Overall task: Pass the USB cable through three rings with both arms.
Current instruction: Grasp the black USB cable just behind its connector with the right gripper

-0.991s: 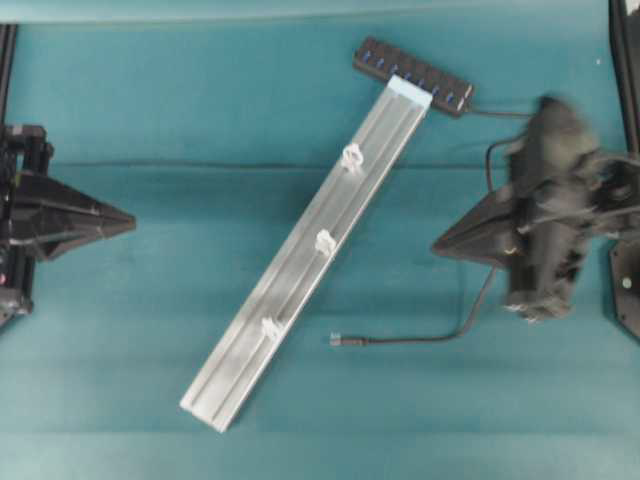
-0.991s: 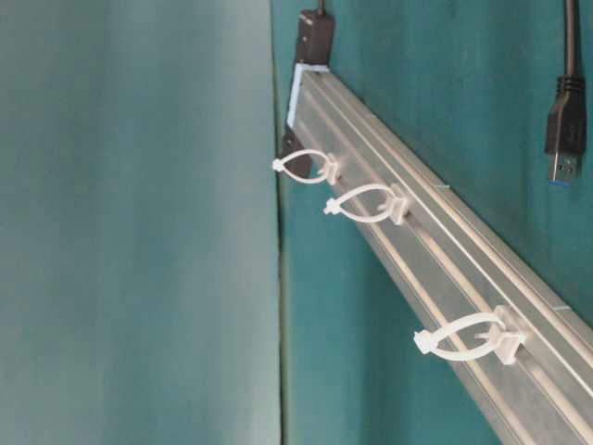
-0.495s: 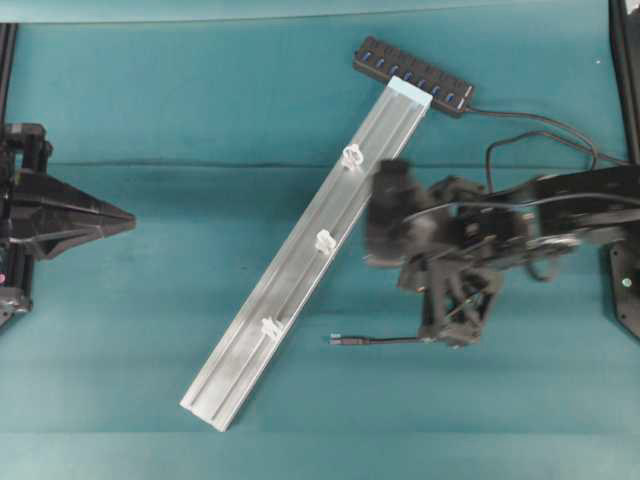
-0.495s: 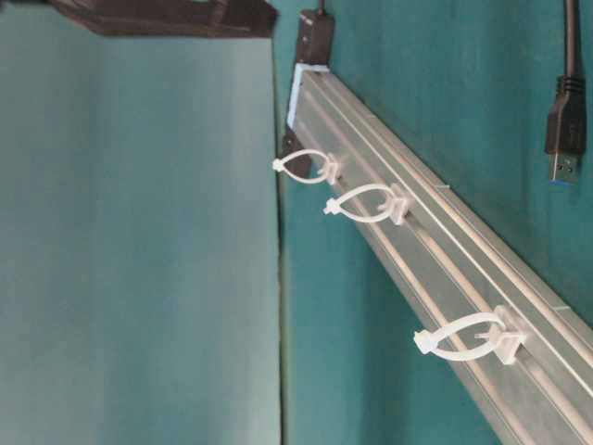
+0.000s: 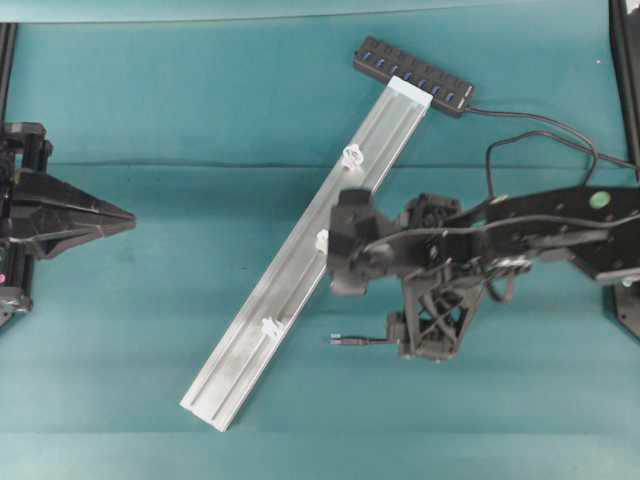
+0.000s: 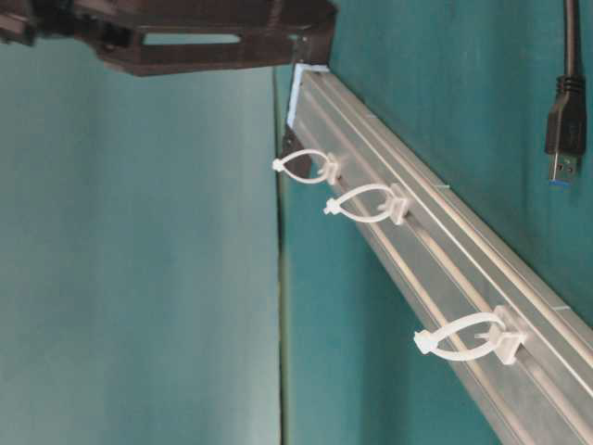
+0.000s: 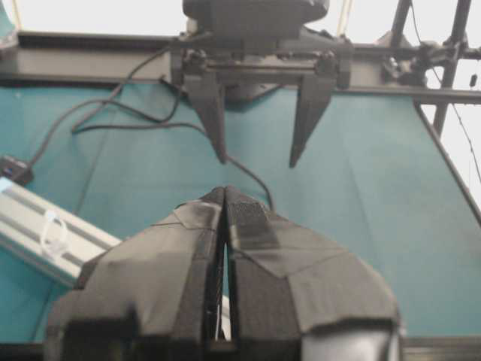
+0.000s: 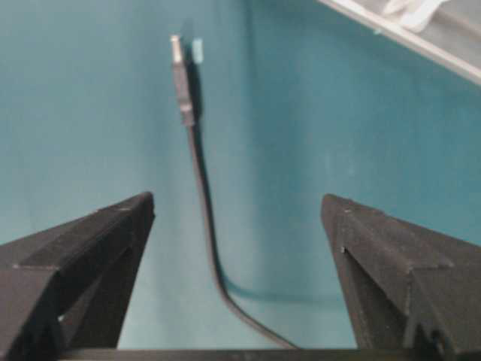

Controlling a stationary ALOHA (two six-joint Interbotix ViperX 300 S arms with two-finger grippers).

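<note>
The USB cable's plug (image 5: 342, 341) lies on the teal cloth, right of the rail's lower half, its cord (image 8: 203, 195) running back between my right fingers. My right gripper (image 5: 420, 340) hangs open over that cord, not touching it, fingers (image 8: 113, 241) wide apart. Three white rings (image 6: 306, 165) (image 6: 366, 202) (image 6: 463, 340) stand along the silver rail (image 5: 262, 335); from overhead the middle ring (image 5: 322, 240) is partly covered by my right arm. My left gripper (image 5: 130, 218) sits shut and empty at the far left, pointing at the rail.
A black multi-port hub (image 5: 412, 75) lies at the rail's upper end, its cord looping off to the right. My right arm (image 6: 213, 37) crosses the top of the table-level view. Metal frame bars border both sides.
My right arm came down and a little left to above the cable near its plug, and its jaws went from shut to wide open. The left arm stayed still.
</note>
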